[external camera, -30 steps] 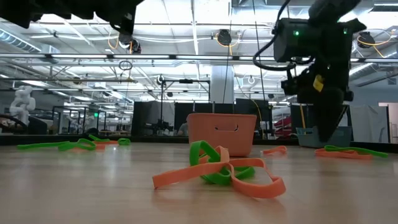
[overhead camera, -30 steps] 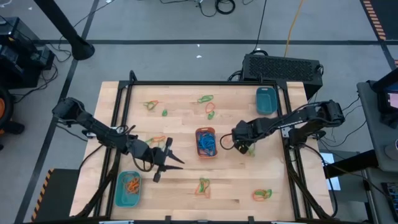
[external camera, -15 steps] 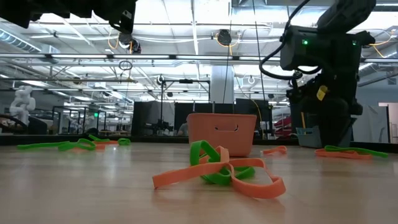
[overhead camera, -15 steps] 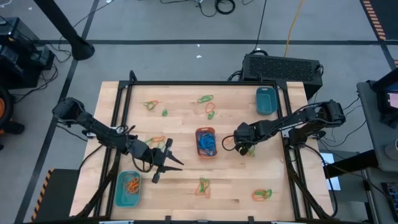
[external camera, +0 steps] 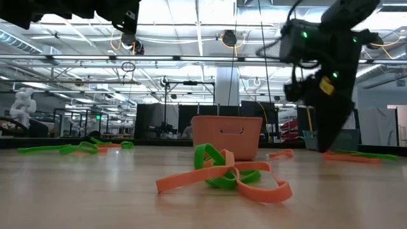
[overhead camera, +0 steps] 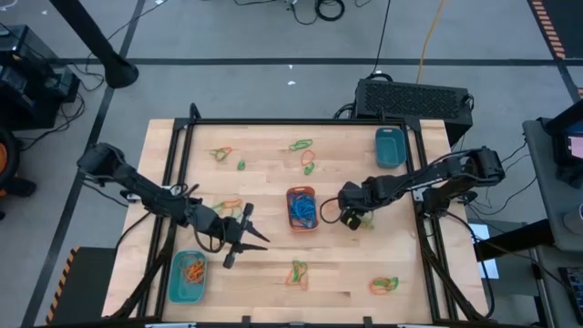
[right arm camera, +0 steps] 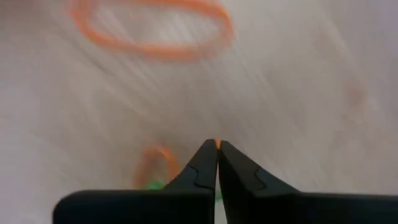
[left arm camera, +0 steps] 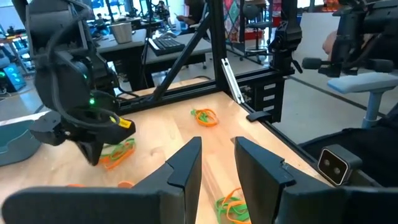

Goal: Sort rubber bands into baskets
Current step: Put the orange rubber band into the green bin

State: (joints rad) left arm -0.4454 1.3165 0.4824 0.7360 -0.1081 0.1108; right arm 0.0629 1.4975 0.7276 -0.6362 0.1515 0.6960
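My right gripper [overhead camera: 351,220] points down at the table right of the orange basket [overhead camera: 301,208], which holds blue rubber bands. It is shut at a small heap of orange and green rubber bands [overhead camera: 366,220]. In its wrist view an orange loop [right arm camera: 152,28] lies ahead, and another orange loop with green [right arm camera: 155,167] lies beside the fingers. My left gripper [overhead camera: 241,235] waits open above the table left of the orange basket. One teal basket [overhead camera: 187,276] with orange bands stands near left, and another teal basket [overhead camera: 390,146] stands far right. My right gripper pinches a bit of an orange rubber band [right arm camera: 216,143] at the very tips of its two shut fingers, coming from above and pointing steeply down. The tips stand at the table top [external camera: 325,147]. Which loop of the heap this is cannot be told.
More heaps of bands lie about the table: far left [overhead camera: 221,152], far middle [overhead camera: 301,145], near middle [overhead camera: 298,271], near right [overhead camera: 383,284] and by my left arm [overhead camera: 230,206]. A black frame [overhead camera: 273,122] runs around the wooden top.
My right gripper has sunk to the table at the heap of bands beside the orange basket, tipped a little more upright, and shut its fingers there. My left arm has kept still.
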